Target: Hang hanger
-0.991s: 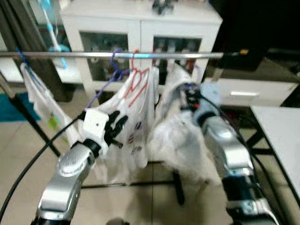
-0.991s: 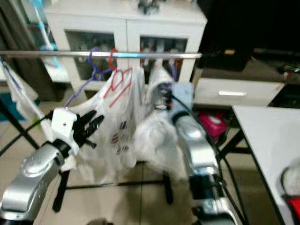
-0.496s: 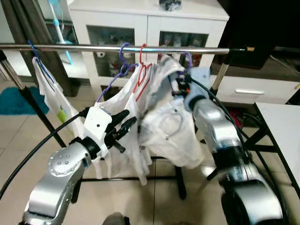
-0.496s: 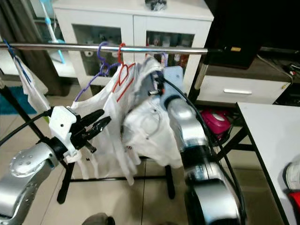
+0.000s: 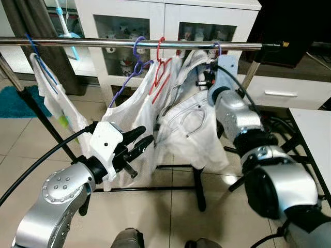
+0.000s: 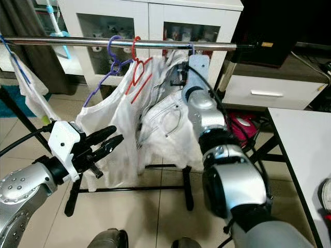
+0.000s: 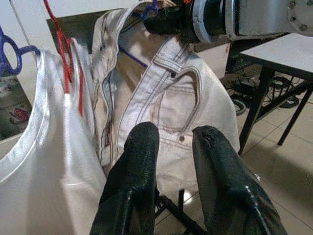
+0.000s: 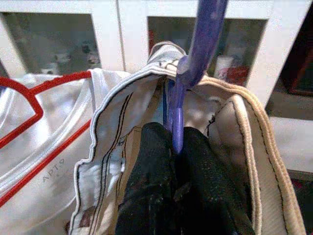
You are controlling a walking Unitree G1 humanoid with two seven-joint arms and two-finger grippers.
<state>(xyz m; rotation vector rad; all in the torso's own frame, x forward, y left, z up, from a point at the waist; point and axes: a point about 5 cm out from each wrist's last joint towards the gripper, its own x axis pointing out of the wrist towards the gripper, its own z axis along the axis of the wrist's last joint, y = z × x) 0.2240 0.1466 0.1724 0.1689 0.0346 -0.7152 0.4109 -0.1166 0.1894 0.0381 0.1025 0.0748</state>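
A pair of cream denim bottoms (image 5: 192,129) hangs on a purple hanger (image 8: 195,63). My right gripper (image 8: 174,142) is shut on the hanger's neck, at the waistband. The hanger's hook (image 5: 216,47) is up at the steel rail (image 5: 77,43); whether it rests on the rail I cannot tell. My left gripper (image 5: 145,135) is open and holds nothing, low and in front of a white tank top (image 5: 135,106). That top hangs on a red hanger (image 5: 160,67) to the left of the bottoms.
Another purple hanger (image 5: 135,62) hangs left of the red one. A blue hanger (image 5: 37,59) with a white cloth (image 5: 54,101) is at the rail's left end. A white cabinet (image 5: 170,15) stands behind the rack, and a white table (image 5: 315,129) at the right.
My right arm has moved a short way at about the same height, with the hanger's hook still up at the rail. The camera has shifted and the blur is gone. My left gripper stays open.
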